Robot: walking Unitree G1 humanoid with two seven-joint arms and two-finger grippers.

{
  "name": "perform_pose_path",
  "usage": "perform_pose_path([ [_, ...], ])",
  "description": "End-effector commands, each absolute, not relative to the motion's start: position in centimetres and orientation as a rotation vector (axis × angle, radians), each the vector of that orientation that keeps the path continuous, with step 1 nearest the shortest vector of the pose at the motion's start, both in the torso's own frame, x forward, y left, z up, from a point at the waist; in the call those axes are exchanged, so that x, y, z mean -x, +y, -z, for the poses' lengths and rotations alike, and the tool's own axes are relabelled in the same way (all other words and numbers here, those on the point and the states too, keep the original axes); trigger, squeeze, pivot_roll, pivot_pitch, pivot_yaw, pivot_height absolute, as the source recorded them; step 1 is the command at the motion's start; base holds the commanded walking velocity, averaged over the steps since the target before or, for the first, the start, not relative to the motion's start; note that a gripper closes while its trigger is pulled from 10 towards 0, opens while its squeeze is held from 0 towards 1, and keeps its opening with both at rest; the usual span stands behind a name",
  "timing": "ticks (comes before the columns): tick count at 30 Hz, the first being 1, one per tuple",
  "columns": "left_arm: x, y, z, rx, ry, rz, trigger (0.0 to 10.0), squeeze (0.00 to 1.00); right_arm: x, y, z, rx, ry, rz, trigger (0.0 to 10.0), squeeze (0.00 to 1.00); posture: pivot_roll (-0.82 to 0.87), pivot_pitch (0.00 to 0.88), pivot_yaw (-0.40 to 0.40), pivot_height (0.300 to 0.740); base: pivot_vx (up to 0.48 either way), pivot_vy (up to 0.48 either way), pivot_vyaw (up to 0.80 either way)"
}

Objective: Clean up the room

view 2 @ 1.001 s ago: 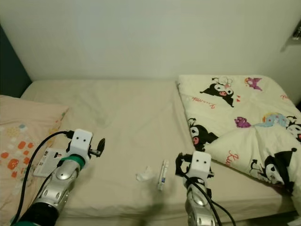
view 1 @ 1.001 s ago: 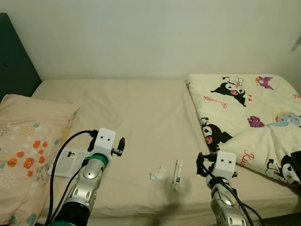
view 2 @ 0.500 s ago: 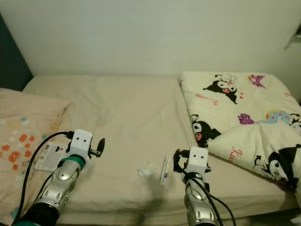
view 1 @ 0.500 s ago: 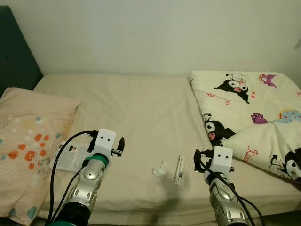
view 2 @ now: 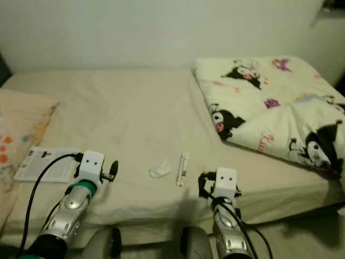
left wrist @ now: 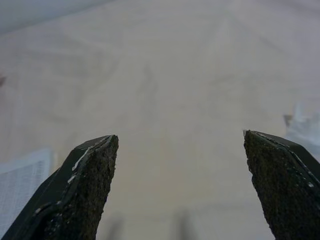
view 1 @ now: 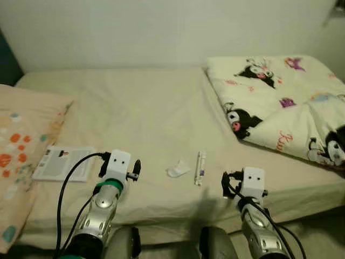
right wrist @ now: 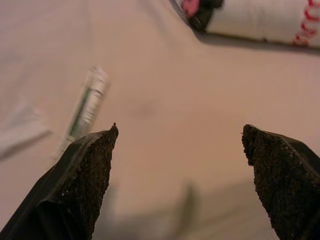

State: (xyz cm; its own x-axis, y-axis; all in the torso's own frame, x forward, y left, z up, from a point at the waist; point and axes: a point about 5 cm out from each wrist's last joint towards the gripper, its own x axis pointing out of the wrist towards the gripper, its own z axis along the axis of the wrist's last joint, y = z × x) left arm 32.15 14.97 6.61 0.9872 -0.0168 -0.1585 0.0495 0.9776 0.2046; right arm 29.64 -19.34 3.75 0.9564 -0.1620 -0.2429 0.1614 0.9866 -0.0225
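My head camera has dropped and shifted; the bed (view 1: 135,108) now sits higher in view. The tube (view 1: 200,167) and tissue (view 1: 177,169) lie near its front edge. Right gripper (right wrist: 180,185) and left gripper (left wrist: 180,190) hover, fingers apart, empty. Pickup can begin.

camera: pulled back, swung right | bed (view 1: 140,108): front edge now visible

Home bedroom, a bed (view 1: 140,108) against a plain wall, patterned pillow (view 1: 21,140), cartoon-print quilt (view 1: 280,102)
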Motion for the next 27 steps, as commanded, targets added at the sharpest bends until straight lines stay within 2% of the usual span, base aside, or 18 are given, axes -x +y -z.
perform_pose_path([
  [1, -31.9, 15.3, -6.2, -0.21, 0.167, 0.016, 10.0, 0.0, -29.8, -19.1, -3.6, 0.009, 0.264, 0.148, 10.0, 0.0, 0.0, 0.0, 0.048, 0.55, 0.0, 0.0, 0.0],
  [5, -31.8, 15.4, -6.1, -0.21, 0.166, 0.008, 10.0, 0.0, -29.8, -19.1, -3.6, 0.019, 0.271, 0.135, 10.0, 0.0, 0.0, 0.0, 0.048, 0.535, 0.0, 0.0, 0.0],
  [15, -31.6, 15.7, -6.2, -0.211, 0.156, -0.015, 10.0, 0.0, -29.7, -18.6, -3.4, 0.032, 0.275, 0.09, 10.0, 0.0, 0.0, 0.0, 0.037, 0.535, 0.0, 0.0, 0.0],
  [19, -31.5, 16.2, -6.2, -0.202, 0.154, -0.043, 10.0, 0.0, -30.0, -18.5, -3.8, 0.028, 0.261, 0.082, 10.0, 0.0, 0.01, 0.0, 0.022, 0.535, 0.0, 0.0, 0.0],
  [22, -31.5, 17.8, -6.9, -0.189, 0.134, -0.09, 10.0, 0.0, -31.1, -18.3, -4.4, 0.028, 0.256, 0.066, 10.0, 0.0, 0.02, 0.0, 0.018, 0.535, 0.0, 0.0, 0.0],
  [27, -31.5, 18.3, -7.3, -0.218, 0.127, -0.065, 10.0, 0.0, -32.1, -18.0, -4.8, -0.002, 0.275, 0.058, 10.0, 0.0, 0.04, 0.011, 0.027, 0.535, 0.0, 0.0, 0.0],
])
